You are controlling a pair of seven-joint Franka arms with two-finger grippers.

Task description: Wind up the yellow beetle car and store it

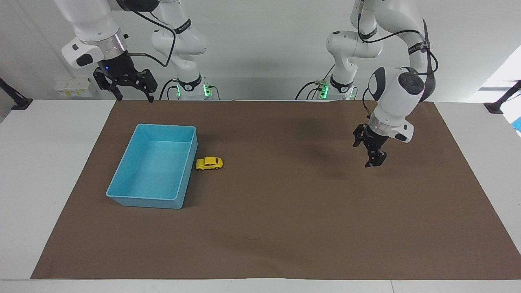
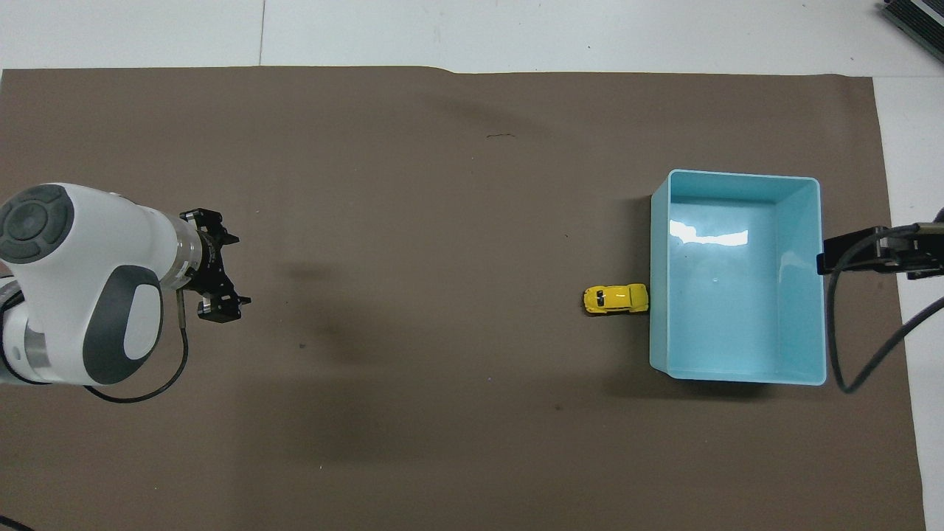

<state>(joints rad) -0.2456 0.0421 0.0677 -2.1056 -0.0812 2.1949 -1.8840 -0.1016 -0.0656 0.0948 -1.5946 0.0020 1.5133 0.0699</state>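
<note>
The yellow beetle car (image 1: 209,163) (image 2: 616,299) stands on its wheels on the brown mat, its nose touching the outer wall of the blue bin (image 1: 146,202) (image 2: 745,176). It is outside the bin, on the side toward the left arm. My left gripper (image 1: 368,154) (image 2: 230,271) hangs open and holds nothing above the mat, toward the left arm's end of the table and well away from the car. My right gripper (image 1: 135,97) is open and waits raised over the mat's edge near its base, beside the bin.
A brown mat (image 1: 285,228) covers most of the white table (image 1: 40,171). The blue bin has nothing in it. A black cable loop (image 2: 863,354) from the right arm hangs over the mat edge beside the bin.
</note>
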